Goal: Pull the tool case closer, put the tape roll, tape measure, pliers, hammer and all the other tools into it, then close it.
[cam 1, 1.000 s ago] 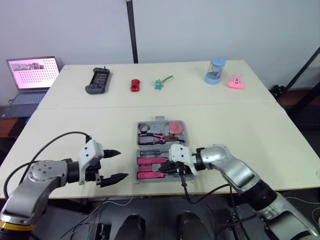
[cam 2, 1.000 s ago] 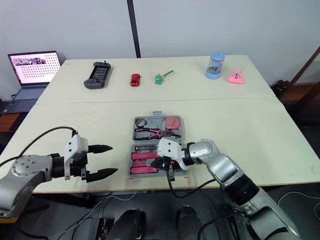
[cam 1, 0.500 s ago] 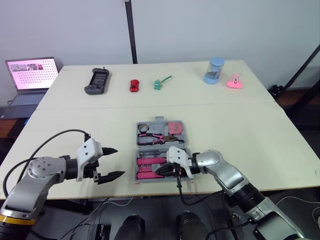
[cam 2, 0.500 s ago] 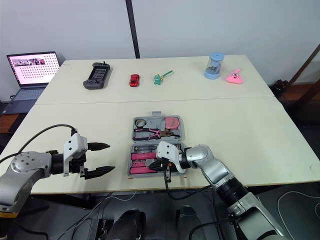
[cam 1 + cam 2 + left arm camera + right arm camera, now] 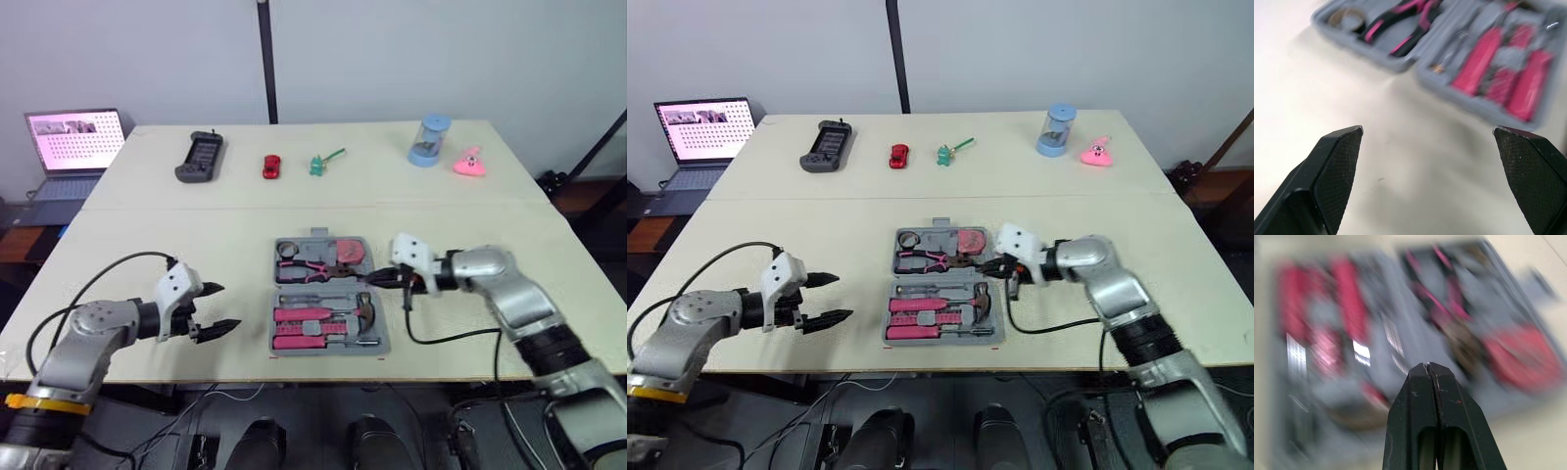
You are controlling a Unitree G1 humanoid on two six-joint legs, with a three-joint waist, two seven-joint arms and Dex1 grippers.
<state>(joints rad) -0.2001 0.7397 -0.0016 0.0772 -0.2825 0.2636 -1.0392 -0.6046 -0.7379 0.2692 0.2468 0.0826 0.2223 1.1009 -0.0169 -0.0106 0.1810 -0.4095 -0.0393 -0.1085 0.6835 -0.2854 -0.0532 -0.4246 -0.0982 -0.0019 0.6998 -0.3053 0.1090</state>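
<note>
The grey tool case [image 5: 380,338] lies open at the table's near middle. Its far half holds the tape roll [image 5: 288,251], the pink tape measure [image 5: 349,251] and the pink-handled pliers [image 5: 312,268]. Its near half holds the hammer [image 5: 366,309] and several pink-handled tools [image 5: 306,316]. My right gripper [image 5: 375,281] is shut with nothing in it, its tip at the case's right edge near the hinge line. In the right wrist view its fingers [image 5: 1426,382] are pressed together above the case. My left gripper [image 5: 216,308] hangs open over bare table left of the case, fingers [image 5: 1337,166] spread wide.
Along the far side of the table sit a black game controller [image 5: 201,157], a red toy car [image 5: 269,166], a green toy [image 5: 320,163], a blue cylinder [image 5: 429,141] and a pink toy [image 5: 470,162]. A laptop [image 5: 73,137] stands past the far left corner.
My right gripper has drawn back from over the case's near half to its right edge, uncovering the hammer. The camera has shifted slightly. The left gripper has moved lower and a little sideways.
</note>
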